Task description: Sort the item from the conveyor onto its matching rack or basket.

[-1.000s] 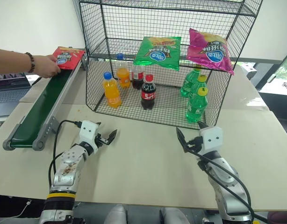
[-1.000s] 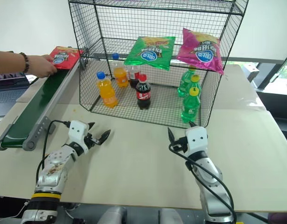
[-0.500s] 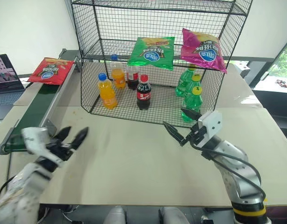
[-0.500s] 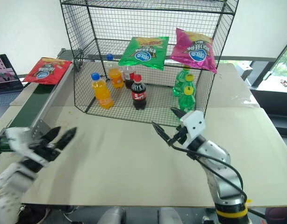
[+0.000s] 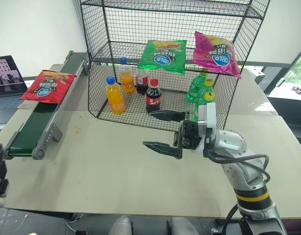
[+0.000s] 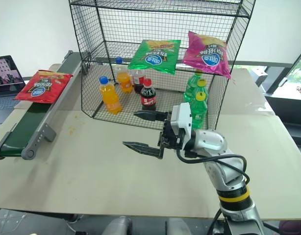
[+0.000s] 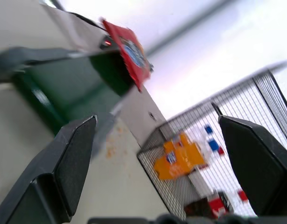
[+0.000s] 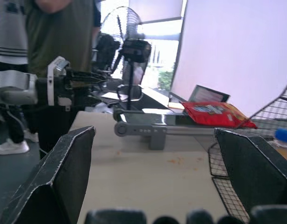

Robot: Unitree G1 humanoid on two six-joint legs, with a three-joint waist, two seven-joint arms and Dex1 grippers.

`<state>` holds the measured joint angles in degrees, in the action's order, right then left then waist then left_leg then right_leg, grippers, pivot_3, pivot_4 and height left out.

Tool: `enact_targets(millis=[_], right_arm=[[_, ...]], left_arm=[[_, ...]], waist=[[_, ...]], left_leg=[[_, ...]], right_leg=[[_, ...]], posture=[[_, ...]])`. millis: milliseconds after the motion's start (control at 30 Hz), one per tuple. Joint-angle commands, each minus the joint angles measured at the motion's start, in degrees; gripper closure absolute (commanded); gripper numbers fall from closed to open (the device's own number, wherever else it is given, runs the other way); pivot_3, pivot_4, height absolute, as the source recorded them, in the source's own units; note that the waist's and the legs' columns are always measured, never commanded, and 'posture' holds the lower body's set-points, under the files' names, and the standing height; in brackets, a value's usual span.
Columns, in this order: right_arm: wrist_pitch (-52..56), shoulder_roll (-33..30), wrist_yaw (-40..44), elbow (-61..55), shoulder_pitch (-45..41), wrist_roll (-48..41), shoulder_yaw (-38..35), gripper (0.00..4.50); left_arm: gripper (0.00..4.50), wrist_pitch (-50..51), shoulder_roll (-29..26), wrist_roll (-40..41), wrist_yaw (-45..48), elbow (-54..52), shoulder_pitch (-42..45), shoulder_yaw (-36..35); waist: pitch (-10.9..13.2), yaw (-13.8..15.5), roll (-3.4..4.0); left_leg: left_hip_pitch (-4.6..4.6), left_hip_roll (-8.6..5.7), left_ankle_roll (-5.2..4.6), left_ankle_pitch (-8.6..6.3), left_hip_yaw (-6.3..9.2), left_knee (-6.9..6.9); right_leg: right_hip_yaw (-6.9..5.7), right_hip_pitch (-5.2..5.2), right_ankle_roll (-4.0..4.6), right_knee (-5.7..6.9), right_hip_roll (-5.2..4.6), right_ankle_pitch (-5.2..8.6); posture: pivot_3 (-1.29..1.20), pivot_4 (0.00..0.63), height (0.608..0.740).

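now red chip bag (image 5: 42,86) on conveyor (image 5: 35,128), both fingers spread.

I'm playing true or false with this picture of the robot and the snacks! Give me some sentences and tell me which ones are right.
1. The red crinkly foil chip bag lies on the dark green belt conveyor. True.
2. The right gripper is holding the red bag. False: its two black fingers stand open and empty, over the table in front of the black wire-mesh rack.
3. A green chip bag and a pink chip bag sit on the rack's middle shelf. True.
4. The orange drink bottles stand on the conveyor. False: they stand on the rack's bottom tier, beside a dark cola bottle.
5. The left gripper is shut. False: its fingers are spread wide, with the red bag far ahead.
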<state>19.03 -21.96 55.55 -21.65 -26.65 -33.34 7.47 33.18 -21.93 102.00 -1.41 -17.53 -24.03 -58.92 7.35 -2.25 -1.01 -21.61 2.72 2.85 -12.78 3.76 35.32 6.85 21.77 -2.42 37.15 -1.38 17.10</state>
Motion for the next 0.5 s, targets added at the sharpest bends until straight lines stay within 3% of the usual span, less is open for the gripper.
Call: enact_targets(millis=[33, 167, 500], right_arm=[[-0.42, 1.0, 2.7, 0.49, -2.89, -2.21, 0.72, 0.0], [-2.1, 1.44, 5.11, 1.76, -4.57, -1.57, 1.61, 0.0], [-3.43, 2.78, 5.65, 3.4, -6.71, -0.7, 1.53, 0.0]], left_arm=[[0.06, -1.86, -0.31, 3.7, -2.38, 3.09, 1.24, -0.29], [0.06, -2.62, -1.32, 8.5, -6.02, 4.35, 4.99, 0.77], [0.06, -2.19, -2.75, 9.53, -6.56, 5.9, 6.14, 2.11]], waist=[[0.0, 0.13, -0.01], [-0.07, 0.79, -0.19], [-0.09, 0.82, -0.23]], left_leg=[[-0.01, 0.0, 0.0, 0.0, 0.0, 0.0], [-0.01, 0.0, 0.01, 0.0, 0.01, 0.0], [-0.03, 0.01, 0.02, 0.0, 0.0, -0.13]], right_leg=[[-0.01, 0.0, 0.0, -0.01, 0.0, 0.0], [-0.03, -0.03, 0.0, -0.03, -0.01, 0.0], [-0.02, 0.13, 0.01, -0.02, 0.0, 0.0]], posture=[[0.0, 0.15, 0.74], [0.0, 0.15, 0.74], [0.0, 0.15, 0.74]])
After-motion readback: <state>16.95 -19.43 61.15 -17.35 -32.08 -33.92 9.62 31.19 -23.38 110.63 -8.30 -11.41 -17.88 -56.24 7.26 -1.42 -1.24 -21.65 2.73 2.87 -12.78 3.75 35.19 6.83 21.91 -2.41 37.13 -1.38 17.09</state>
